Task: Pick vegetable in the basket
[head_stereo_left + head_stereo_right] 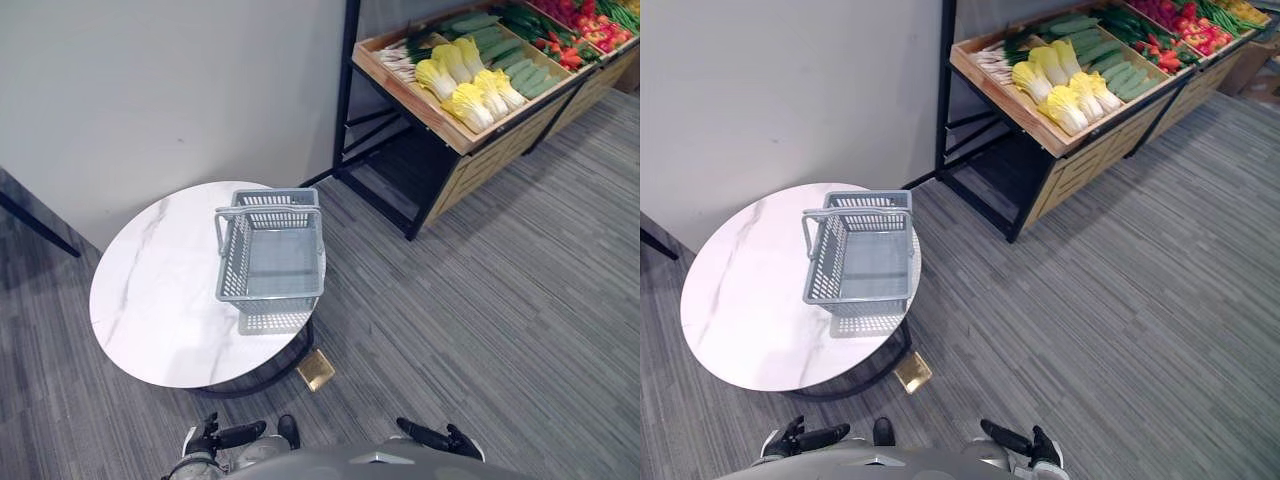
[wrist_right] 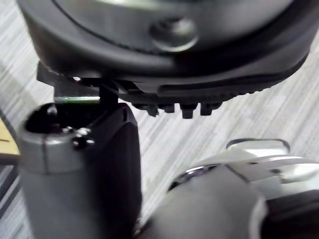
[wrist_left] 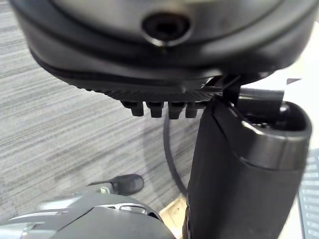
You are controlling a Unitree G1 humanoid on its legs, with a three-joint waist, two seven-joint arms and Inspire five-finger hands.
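An empty grey plastic basket (image 1: 232, 256) with its handle raised stands on the right part of a round white marble table (image 1: 150, 300). Vegetables lie in a wooden display stand (image 1: 425, 108) at the far right: yellow-white cabbages (image 1: 465, 82), green cucumbers (image 1: 505, 45), and red peppers (image 1: 580, 25) further back. My left hand (image 1: 228, 436) hangs low near the bottom edge, short of the table, with its fingers straight and nothing in it. My right hand (image 1: 432, 436) is low at the bottom right over the carpet, also straight-fingered and holding nothing. Both are far from the vegetables.
A grey wall runs behind the table. The stand has black metal legs (image 1: 345, 100) between the table and the produce. A small brass-coloured plate (image 1: 316, 369) lies on the striped grey carpet by the table's dark base. Open carpet stretches to the right.
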